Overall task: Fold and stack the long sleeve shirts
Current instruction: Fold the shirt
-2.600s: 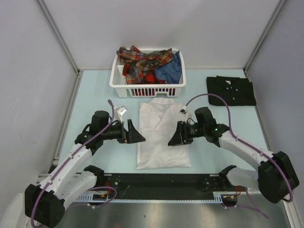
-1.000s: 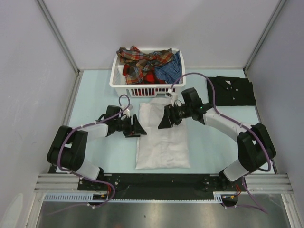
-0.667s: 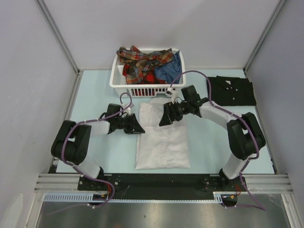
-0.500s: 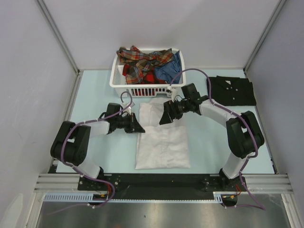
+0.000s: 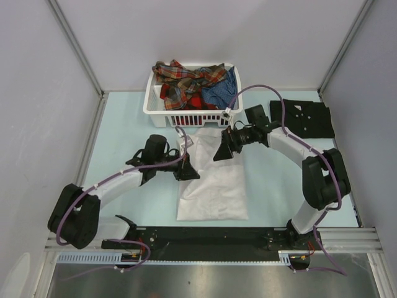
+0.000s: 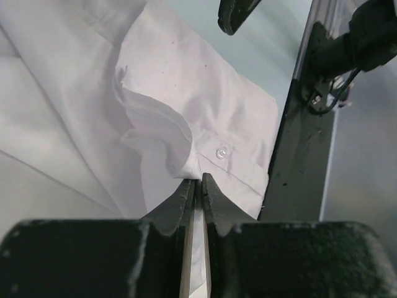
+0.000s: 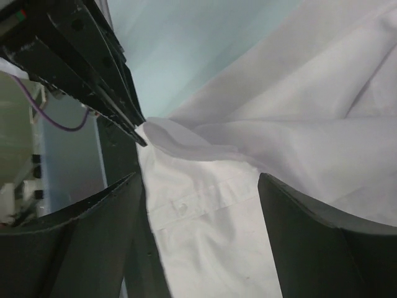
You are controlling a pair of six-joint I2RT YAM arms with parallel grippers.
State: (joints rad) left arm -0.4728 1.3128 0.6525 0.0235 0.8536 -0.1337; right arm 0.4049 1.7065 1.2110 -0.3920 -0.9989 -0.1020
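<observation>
The plain white cloth shirt point(image 6: 217, 105) is clamped (at a fold) by the left fingers point(image 6: 183, 200); the right fingers point(image 7: 301, 226) are spread.

Two arms bolted at either end of the black rail point(image 5: 205, 236): white link shells, bulky black joint housings. Purple cable looped loosely along each, from the rail end out to the wrist. Left tool point(image 5: 188, 172) and right tool point(image 5: 221, 151) matte black, with tapering wedge fingers point(image 6: 183, 202) stepped at the root.
</observation>
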